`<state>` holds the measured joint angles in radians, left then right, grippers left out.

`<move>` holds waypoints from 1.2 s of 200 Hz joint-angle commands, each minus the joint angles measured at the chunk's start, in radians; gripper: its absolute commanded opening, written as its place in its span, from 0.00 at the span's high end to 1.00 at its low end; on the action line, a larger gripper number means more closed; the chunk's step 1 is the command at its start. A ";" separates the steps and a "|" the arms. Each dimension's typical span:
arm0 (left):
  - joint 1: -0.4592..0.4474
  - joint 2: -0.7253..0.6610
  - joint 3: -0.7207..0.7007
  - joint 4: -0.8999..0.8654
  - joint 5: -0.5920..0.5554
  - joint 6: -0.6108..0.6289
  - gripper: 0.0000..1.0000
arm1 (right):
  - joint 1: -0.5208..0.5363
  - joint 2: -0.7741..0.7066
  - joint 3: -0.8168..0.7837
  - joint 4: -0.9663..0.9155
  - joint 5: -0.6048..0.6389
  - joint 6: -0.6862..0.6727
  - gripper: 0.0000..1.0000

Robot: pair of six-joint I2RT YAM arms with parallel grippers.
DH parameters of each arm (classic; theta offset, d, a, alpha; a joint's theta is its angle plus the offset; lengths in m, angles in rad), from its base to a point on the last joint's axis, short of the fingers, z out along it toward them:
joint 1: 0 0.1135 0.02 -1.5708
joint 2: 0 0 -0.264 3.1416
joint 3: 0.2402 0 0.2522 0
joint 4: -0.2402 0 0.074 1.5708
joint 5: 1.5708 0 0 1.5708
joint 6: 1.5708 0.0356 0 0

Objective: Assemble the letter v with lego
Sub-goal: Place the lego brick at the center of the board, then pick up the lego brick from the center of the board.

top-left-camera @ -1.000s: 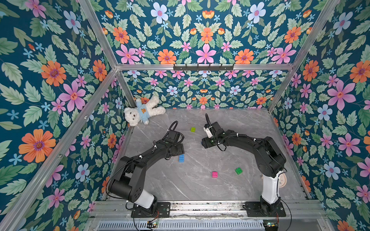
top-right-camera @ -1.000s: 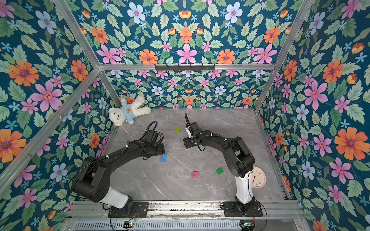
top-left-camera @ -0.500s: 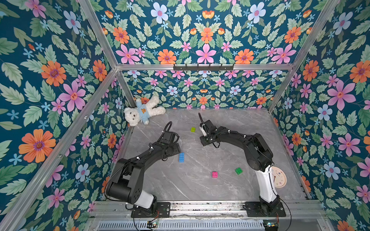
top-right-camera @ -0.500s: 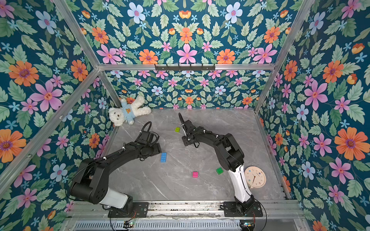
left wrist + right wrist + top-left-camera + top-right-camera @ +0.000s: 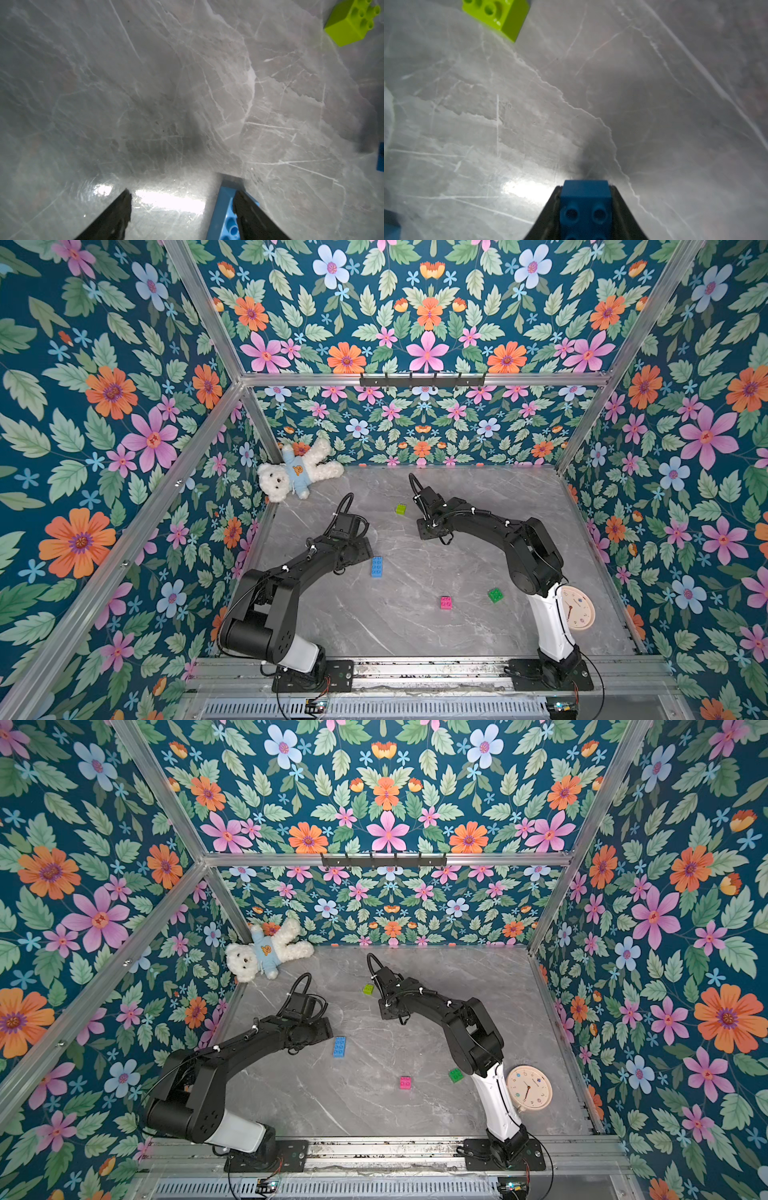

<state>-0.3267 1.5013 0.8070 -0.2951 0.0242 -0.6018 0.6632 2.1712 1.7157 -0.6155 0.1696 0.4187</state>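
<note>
We see the right gripper (image 5: 585, 188) closed on a dark blue brick (image 5: 584, 200), with a black finger pressed against each of its opposite sides and its round studs in view. A dark shadow lies just beyond the brick. We cannot tell whether it rests on the grey marble tabletop (image 5: 415, 630) or hangs slightly above it.

The left gripper (image 5: 182, 191) stands wide open, low over the table. In the left wrist view, the long light-blue brick (image 5: 224, 209) lies partly hidden below one finger and well clear of the other. In both top views this brick (image 5: 377, 566) (image 5: 339, 1046) lies flat at the tip of the left gripper.

The lime brick (image 5: 401, 509) (image 5: 368, 989) sits near the right gripper, on the side toward the back wall, and both wrist cameras catch it. The pink brick (image 5: 446, 602) and the green brick (image 5: 495, 595) lie near each other toward the front, the green one close to the right arm. No two of the bricks we see are joined.

A white teddy bear (image 5: 297, 475) in a blue top lies in the back left corner. A round clock (image 5: 577, 608) lies flat beside the right arm's lower link.
</note>
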 commanded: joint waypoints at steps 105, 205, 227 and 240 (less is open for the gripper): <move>-0.050 0.007 0.017 -0.010 -0.005 0.002 0.21 | 0.058 0.042 0.000 -0.109 0.059 0.390 0.58; -0.140 0.031 0.034 -0.047 -0.033 0.021 0.25 | 0.036 -0.124 -0.107 -0.090 0.038 0.247 0.21; -0.182 0.045 0.050 -0.070 -0.044 0.026 0.25 | -0.001 -0.258 -0.273 0.033 -0.024 0.233 0.15; -0.203 0.056 0.056 -0.075 -0.044 0.029 0.25 | -0.023 -0.336 -0.376 0.113 -0.065 0.225 0.13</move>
<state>-0.5007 1.5444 0.8509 -0.3241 0.0006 -0.5903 0.6697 1.9396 1.4651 -0.6319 0.1776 0.6693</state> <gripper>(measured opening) 0.748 0.854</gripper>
